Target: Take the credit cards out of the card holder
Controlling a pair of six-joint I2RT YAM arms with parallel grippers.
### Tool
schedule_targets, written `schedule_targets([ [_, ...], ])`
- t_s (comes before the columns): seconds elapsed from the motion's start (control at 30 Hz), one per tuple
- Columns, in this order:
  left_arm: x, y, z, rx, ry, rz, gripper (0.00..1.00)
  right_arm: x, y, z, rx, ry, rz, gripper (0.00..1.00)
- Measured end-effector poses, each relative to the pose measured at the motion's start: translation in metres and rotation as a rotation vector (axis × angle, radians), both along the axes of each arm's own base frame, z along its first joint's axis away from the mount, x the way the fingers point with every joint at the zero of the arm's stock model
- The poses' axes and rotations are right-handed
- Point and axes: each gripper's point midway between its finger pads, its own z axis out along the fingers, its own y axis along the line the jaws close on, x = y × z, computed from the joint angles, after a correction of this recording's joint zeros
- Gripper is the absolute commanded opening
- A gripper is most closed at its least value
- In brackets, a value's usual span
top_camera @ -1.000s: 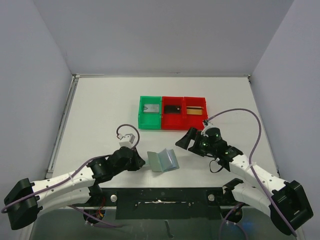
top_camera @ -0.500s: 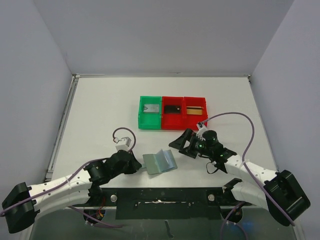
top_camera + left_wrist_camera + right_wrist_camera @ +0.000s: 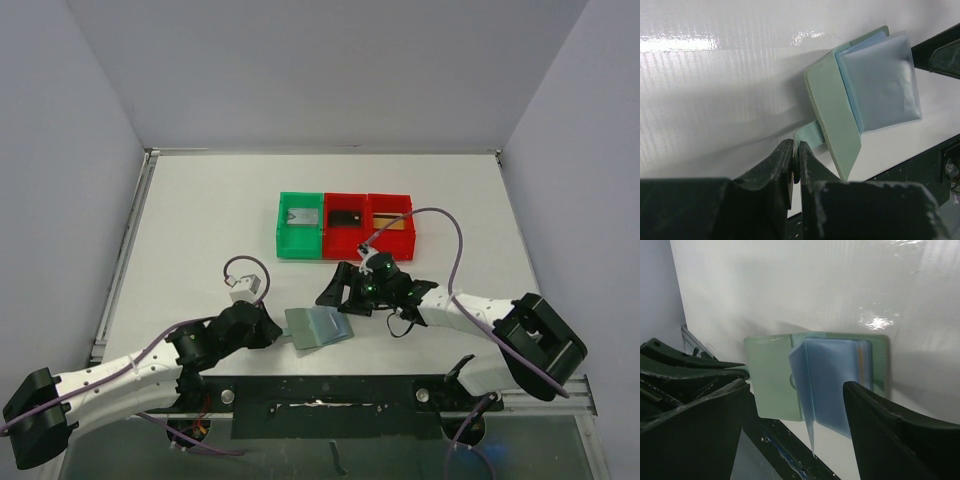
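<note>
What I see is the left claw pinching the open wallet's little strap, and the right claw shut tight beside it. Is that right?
Not quite. The right claw is not shut tight: the right wrist view shows its two fingers standing wide apart, beside the open wallet. The rest is right: the left claw is pinching the wallet's little strap.

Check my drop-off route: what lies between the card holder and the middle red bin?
The right gripper, open, hangs there, beyond the card holder; the top view shows it.
</note>
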Motion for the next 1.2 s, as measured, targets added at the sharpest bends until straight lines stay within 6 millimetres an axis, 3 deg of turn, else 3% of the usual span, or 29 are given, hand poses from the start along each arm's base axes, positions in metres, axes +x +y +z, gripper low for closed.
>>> schedule_targets([
  [0.33, 0.0, -0.001, 0.003, -0.014, -0.006, 0.002, 0.0, -0.016, 0.058, 0.013, 0.081, -0.011, 0.196, 0.64],
  [0.6, 0.0, -0.002, 0.004, -0.041, 0.007, 0.025, 0.03, -0.025, 0.079, 0.009, 0.138, 0.025, 0.233, 0.66],
  [0.77, -0.001, -0.002, 0.003, -0.067, 0.012, 0.04, 0.09, -0.022, 0.083, 0.01, 0.177, 0.043, 0.202, 0.58],
  [1.1, -0.003, 0.0, 0.0, -0.109, 0.023, 0.067, 0.12, -0.038, 0.063, -0.027, 0.165, 0.15, 0.112, 0.44],
  [1.2, -0.004, 0.001, -0.004, -0.112, 0.029, 0.071, 0.27, -0.039, 0.065, -0.026, 0.17, 0.146, 0.114, 0.37],
])
